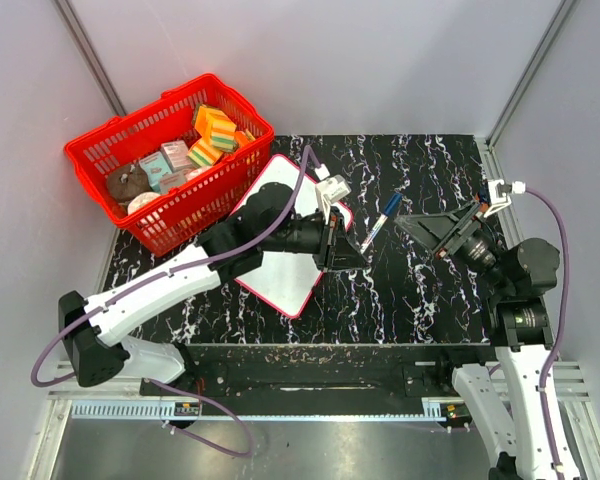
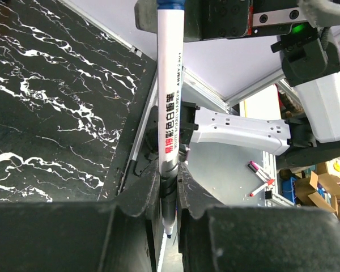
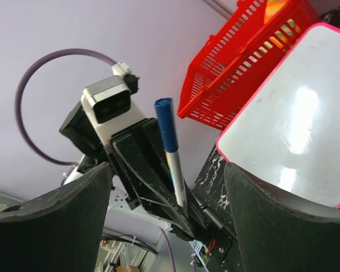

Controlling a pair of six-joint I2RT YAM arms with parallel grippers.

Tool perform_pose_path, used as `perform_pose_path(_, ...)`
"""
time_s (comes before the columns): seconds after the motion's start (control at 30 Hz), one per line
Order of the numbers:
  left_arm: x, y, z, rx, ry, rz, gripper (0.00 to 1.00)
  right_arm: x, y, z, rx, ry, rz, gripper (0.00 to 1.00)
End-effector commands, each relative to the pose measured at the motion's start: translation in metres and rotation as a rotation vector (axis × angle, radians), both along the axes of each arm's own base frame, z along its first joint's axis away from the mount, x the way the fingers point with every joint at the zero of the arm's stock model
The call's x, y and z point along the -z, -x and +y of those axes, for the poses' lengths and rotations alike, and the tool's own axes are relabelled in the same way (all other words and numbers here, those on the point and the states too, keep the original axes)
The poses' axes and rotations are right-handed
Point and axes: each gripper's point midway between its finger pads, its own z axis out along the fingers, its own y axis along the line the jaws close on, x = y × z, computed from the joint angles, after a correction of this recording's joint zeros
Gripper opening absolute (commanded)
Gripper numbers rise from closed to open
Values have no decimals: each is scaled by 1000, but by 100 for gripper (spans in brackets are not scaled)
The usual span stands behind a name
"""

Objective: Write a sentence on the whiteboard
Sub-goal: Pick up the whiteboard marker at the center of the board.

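While the red plastic mesh basket of coloured packets is noted at far left, the flat white whiteboard with a red-pink rim is found just beside it on the black marble-veined surface, partly covered by the left arm. A white-barrelled blue marker is pinched by the left tool. The right tool is held spread, apart from the marker.

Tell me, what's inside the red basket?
The red basket holds striped sponge-like blocks, small pale boxes and a brown lump. Whatever lies underneath them is covered, so it cannot be seen.
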Motion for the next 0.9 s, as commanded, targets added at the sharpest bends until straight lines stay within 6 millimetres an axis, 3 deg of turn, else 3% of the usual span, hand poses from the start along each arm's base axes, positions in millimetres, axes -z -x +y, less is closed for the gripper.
perform_pose_path(0.0,-40,6,5,43,128,-23,0,-17,17,12,-111,-16,-112,83)
perform_pose_path(0.23,-52,-5,20,8,143,-5,0,0,-2,23,-144,17,-113,76)
perform_pose_path(0.3,-48,-25,35,-81,111,17,0,-6,-8,25,-150,40,-134,75)
perform_pose_path(0.33,-52,-29,44,-117,116,13,0,1,-19,26,-147,67,-112,75)
perform_pose_path(0.37,-49,-46,57,-179,109,22,0,0,-23,26,-142,77,-112,75)
perform_pose_path(0.43,-55,-51,75,-221,125,34,0,0,-39,28,-133,97,-107,76)
perform_pose_path(0.6,-56,-67,113,-307,103,28,0,-1,-69,34,-141,128,-100,82)
perform_pose_path(0.67,-57,-69,123,-330,96,31,0,8,-86,38,-128,161,-73,90)
perform_pose_path(0.7,-55,-68,127,-334,84,35,0,0,-88,43,-129,173,-95,92)
perform_pose_path(0.73,-55,-69,129,-341,80,35,0,9,-97,48,-133,204,-82,93)
perform_pose_path(0.87,-51,-71,142,-374,63,41,0,5,-106,76,-166,236,-109,100)
